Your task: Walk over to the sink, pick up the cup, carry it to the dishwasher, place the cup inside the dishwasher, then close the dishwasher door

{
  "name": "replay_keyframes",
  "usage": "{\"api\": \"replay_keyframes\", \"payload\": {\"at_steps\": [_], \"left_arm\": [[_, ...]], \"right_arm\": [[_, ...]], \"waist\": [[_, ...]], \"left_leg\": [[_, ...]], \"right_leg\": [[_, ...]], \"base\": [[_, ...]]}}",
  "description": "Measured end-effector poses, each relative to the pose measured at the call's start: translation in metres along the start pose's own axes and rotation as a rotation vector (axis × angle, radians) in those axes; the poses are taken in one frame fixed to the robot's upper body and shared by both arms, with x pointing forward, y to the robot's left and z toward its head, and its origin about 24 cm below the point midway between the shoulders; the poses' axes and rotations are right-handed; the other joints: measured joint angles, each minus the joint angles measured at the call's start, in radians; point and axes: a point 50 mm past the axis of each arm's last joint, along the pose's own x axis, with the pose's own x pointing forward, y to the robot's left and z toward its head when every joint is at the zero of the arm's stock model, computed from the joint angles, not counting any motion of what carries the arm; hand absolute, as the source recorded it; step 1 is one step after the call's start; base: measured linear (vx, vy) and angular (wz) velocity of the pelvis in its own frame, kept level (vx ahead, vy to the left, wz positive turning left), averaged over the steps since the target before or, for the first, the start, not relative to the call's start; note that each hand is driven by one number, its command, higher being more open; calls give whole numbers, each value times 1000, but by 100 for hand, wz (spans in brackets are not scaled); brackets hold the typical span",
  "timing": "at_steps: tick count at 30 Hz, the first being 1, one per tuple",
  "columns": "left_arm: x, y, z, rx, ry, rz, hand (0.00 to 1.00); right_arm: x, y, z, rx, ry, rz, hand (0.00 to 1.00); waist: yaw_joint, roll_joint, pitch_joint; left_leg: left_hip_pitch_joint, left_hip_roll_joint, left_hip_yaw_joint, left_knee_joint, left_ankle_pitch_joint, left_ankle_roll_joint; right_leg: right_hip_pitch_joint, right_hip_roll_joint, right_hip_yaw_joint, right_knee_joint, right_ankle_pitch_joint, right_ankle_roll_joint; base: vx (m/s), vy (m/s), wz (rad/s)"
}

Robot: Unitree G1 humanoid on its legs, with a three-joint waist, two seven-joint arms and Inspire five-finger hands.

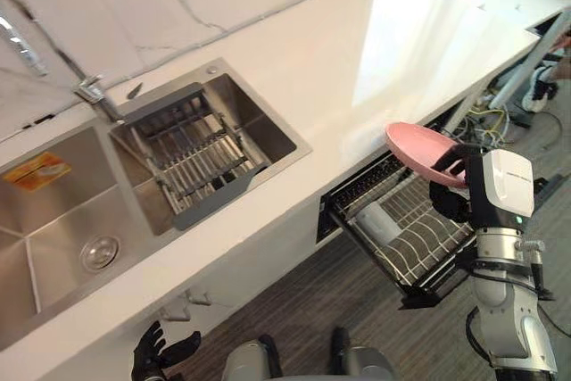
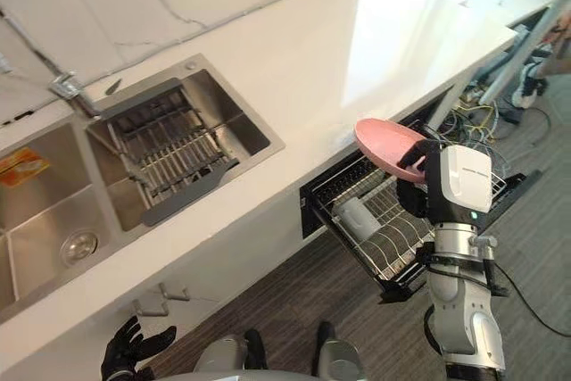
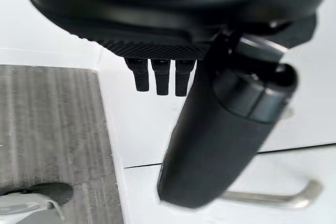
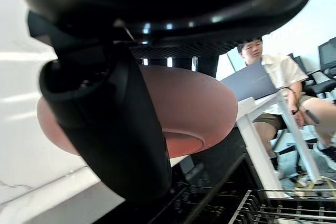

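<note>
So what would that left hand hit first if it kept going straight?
Most likely the white cabinet front below the sink: the left hand points at it, beside a metal handle. Depth is unclear.

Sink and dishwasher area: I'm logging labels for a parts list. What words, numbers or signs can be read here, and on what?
No text here can be read.
The orange sticker on the back wall of the left basin of the sink: it carries print, too small to read.
The pink bowl held in the right hand: no print shows on it.
</note>
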Motion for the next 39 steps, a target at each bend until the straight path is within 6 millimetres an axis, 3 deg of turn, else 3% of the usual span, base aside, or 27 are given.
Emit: {"api": "replay_keyframes", "payload": {"at_steps": [4,14,17,20,29,36,39], "left_arm": [[-3,-2,-9,-1,35,0,90],[-3,-11,-10,23,32,-56,90],[0,-15,-2,18,11,-66,90],[6,-18,13,17,-38,-73,90],[16,-29,48,-11,-157,-98,90],[16,-37,63,-23,-219,-124,90],[16,-43,68,-36,-234,-142,90]], "right_arm": [[-18,-1,-18,-10,105,4,30],[-23,12,-34,70,221,3,30],[-17,20,-43,129,287,4,30],[-7,23,-54,172,345,-14,30],[23,22,-60,287,413,-95,30],[50,28,-55,362,432,-110,30],[55,29,-62,361,467,-99,30]], "waist": [[-12,-3,-3],[-21,-6,-6],[-21,-6,3],[-20,-5,53],[2,1,154],[10,6,206],[21,13,216]], "left_leg": [[44,-15,-7,-41,7,0],[21,-58,-2,-79,27,18],[-24,-66,2,-75,36,33],[-57,-68,1,-51,37,41],[-140,-74,-6,-20,46,58],[-169,-84,-11,-17,54,68],[-175,-99,-15,-40,70,74]], "right_leg": [[51,-8,-3,-44,5,7],[29,-40,10,-106,59,31],[-14,-49,17,-106,78,34],[-43,-55,17,-96,87,36],[-146,-67,16,-16,77,39],[-189,-81,13,25,66,41],[-207,-89,10,33,64,43]], "base": [[97,15,6],[-35,50,-2],[-94,48,-5],[-113,29,0],[-56,10,2],[-27,10,4],[-22,13,7]]}}
